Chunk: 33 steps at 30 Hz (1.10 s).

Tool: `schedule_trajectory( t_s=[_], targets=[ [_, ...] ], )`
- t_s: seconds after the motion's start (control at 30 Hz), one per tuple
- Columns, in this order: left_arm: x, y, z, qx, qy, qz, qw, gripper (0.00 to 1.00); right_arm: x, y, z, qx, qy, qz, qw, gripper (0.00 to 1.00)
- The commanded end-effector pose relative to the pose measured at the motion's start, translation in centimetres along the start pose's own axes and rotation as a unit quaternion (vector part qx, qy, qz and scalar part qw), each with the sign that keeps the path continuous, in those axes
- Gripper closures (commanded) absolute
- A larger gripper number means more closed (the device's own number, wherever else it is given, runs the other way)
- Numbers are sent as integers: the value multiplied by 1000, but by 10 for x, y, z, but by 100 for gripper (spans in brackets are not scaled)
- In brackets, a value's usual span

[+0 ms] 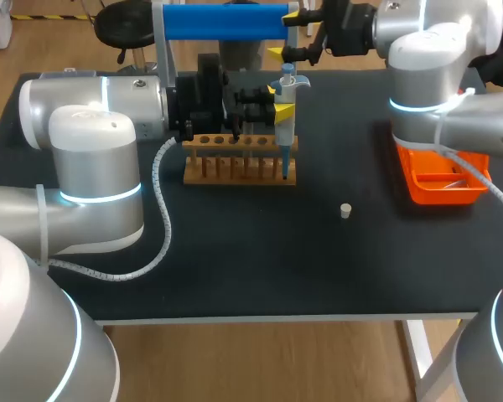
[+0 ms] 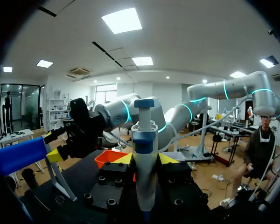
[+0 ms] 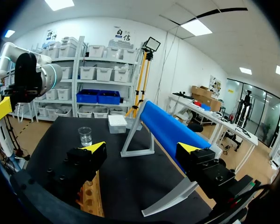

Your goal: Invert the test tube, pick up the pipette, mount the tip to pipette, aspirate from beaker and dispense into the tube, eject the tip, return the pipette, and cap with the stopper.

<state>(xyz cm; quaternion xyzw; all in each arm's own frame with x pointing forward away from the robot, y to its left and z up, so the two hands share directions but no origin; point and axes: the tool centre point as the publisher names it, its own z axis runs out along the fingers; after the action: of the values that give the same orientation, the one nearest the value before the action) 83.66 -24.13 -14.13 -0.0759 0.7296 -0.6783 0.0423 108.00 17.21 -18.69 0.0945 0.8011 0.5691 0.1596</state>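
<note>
Currently one pipette point(image 1: 287, 134) stands upright over the one wooden rack point(image 1: 235, 163), gripped from both sides by the left claw point(image 2: 144, 158). Its lower end is cut off in the left wrist view. The right claw point(image 3: 142, 148) is spread wide and holds nothing, near the blue bar point(image 3: 165, 128). One beaker point(image 3: 85, 136) sits ahead of it. One stopper point(image 1: 345, 210) lies between the rack and one orange tray point(image 1: 440, 188), which is partly hidden by the right arm. Whether a tube sits in the rack cannot be made out.
</note>
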Motion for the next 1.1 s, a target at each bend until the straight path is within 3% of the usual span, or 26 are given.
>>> schedule_trajectory(
  t_s=[0.03, 1.1],
  targets=[
    [1, 1, 1, 2, -2, 1, 1000, 100, -1, 0, 3, 4, 1, 1, 1000, 0],
    [1, 1, 1, 2, -2, 1, 1000, 100, -1, 0, 3, 8, -8, 2, 1000, 0]
  ],
)
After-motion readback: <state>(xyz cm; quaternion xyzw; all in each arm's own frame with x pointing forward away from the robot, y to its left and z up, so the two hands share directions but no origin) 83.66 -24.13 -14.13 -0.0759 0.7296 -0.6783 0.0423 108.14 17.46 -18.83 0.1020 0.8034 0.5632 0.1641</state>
